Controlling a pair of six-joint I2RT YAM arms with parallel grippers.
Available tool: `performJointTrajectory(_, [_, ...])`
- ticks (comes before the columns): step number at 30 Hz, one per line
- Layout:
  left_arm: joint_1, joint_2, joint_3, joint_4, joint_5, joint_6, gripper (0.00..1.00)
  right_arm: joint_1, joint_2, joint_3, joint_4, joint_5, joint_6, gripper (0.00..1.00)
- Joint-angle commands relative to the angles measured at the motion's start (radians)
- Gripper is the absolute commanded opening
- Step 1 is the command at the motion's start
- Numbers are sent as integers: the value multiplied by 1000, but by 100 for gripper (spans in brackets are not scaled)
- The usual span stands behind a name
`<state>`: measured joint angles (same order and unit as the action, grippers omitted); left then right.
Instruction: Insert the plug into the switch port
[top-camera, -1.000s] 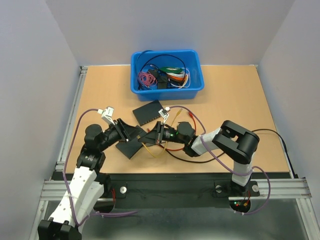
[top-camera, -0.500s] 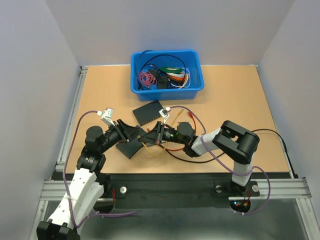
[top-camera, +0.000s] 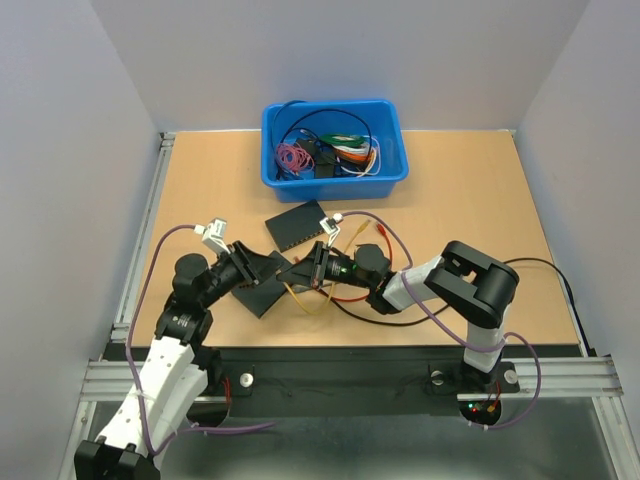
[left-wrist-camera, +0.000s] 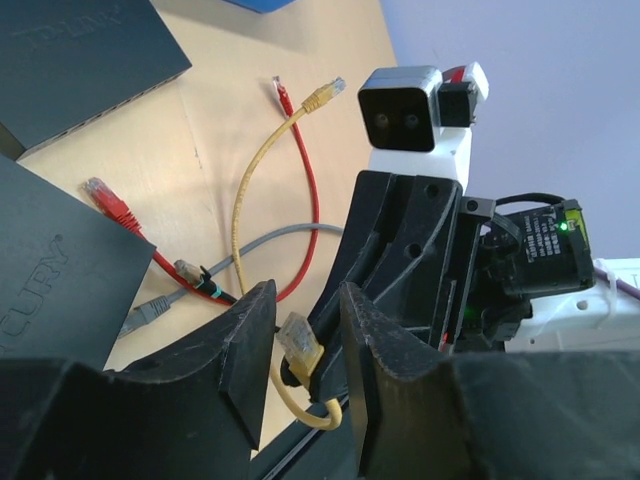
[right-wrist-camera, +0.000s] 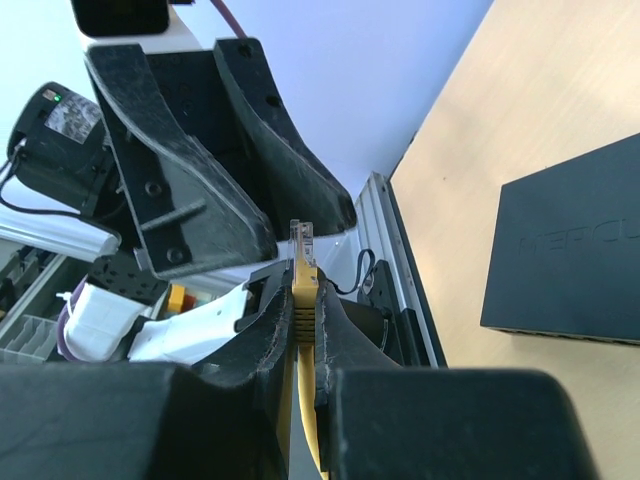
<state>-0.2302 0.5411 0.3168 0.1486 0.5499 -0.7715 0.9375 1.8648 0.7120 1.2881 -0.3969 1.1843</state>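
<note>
**Yellow plug pinched in your right tool, sitting in the gap of your left tool**

Closest to the arm bases, your two tools meet nose to nose low over the light wooden counter (top-camera: 470, 200). Your right tool (right-wrist-camera: 303, 288) is pressed together on the yellow network plug with a clear tip (right-wrist-camera: 301, 242). The plug sticks out past the fingertips, and its yellow cable (right-wrist-camera: 305, 420) runs back between the fingers.

Your left tool (left-wrist-camera: 305, 310) is spread, one black finger (left-wrist-camera: 250, 350) on either side of that plug. You cannot tell from these views whether either finger touches it. The right tool's grey wrist camera (left-wrist-camera: 405, 108) faces straight back at you.

Just beside the left tool lies the nearer black flat switch box (top-camera: 255, 292), flat on the counter. Its ports do not show. The plug is off the counter and apart from this box.

A little farther out, loose cables lie across the counter:
- a thin red patch cable (left-wrist-camera: 305, 190)
- the other end of the yellow cable (left-wrist-camera: 245, 190)
- a grey cable (left-wrist-camera: 290, 235)

Beyond them is the farther black flat switch box (top-camera: 295, 225), turned at an angle.

At the far edge stands the blue plastic bin (top-camera: 385, 175), holding a tangle of coloured cables (top-camera: 330, 150).
</note>
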Motion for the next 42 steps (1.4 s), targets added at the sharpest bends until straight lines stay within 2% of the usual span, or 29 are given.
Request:
performJointTrajectory(1, [-9,-10,-30,74,30,-9,41,3,13,35,528,39,-15,0])
performJointTrajectory(6, [-9,-23,-41,80,41,-20,41,3,23,49,528,58,-23,0])
performJointTrajectory(7, [-8,-26,-44,80,39,-20,38,3,28,56,530,52,-22,1])
performJointTrajectory(8, [-8,-27,-45,78,36,-22,33,3,31,58,528,50,-18,1])
performJointTrajectory(9, [-9,-33,-47,80,30,-25,23,3,34,58,528,49,-14,0])
performJointTrajectory(11, [-9,-46,-48,80,22,-29,12,3,40,46,528,49,-12,0])
performJointTrajectory(12, [-9,-50,-50,78,12,-34,3,3,42,41,528,49,-12,0])
performJointTrajectory(13, [-8,-55,-50,77,7,-35,0,1,43,35,528,49,-12,0])
performJointTrajectory(18, [-9,-79,-44,56,-33,-37,0,3,22,-26,525,41,-34,2])
performJointTrajectory(19, [-8,-82,-36,48,-41,-34,0,1,13,-40,510,44,-43,21])
performJointTrajectory(20, [-8,-85,-32,23,-59,-32,0,1,-2,-51,493,46,-73,35])
performJointTrajectory(21, [-9,-87,-25,7,-73,-29,0,1,-21,-68,464,50,-96,44])
performJointTrajectory(22, [-9,-87,-10,-29,-85,-22,0,1,-74,-91,377,64,-159,54])
performJointTrajectory(23, [-9,-87,-4,-29,-96,-22,0,3,-105,-101,328,69,-160,57])
performJointTrajectory(24, [-9,-87,1,-52,-110,-18,0,3,-137,-108,268,76,-232,59])
performJointTrajectory(28, [-11,-90,15,-92,-139,-12,0,24,-326,-83,-193,160,-458,57])
performJointTrajectory(29, [-11,-90,18,-98,-145,-15,0,41,-392,-41,-287,237,-516,56])
performJointTrajectory(30, [-11,-90,21,-109,-159,-14,0,66,-417,-5,-379,283,-648,56])
performJointTrajectory(31, [-12,-89,24,-116,-169,-14,0,126,-429,30,-541,335,-713,56])
performJointTrajectory(32, [-12,-87,27,-121,-176,-14,0,156,-431,108,-606,424,-770,56])
performJointTrajectory(33, [-14,-83,27,-122,-180,-14,0,179,-424,144,-659,450,-846,55])
performJointTrajectory(36, [-14,-75,36,-132,-189,-11,0,247,-376,249,-823,523,-894,52])
performJointTrajectory(40, [-15,-86,56,-147,-199,-3,0,309,-308,340,-921,689,-960,47])
performJointTrajectory(42, [-17,-90,64,-176,-206,-3,0,329,-280,360,-944,723,-991,47])
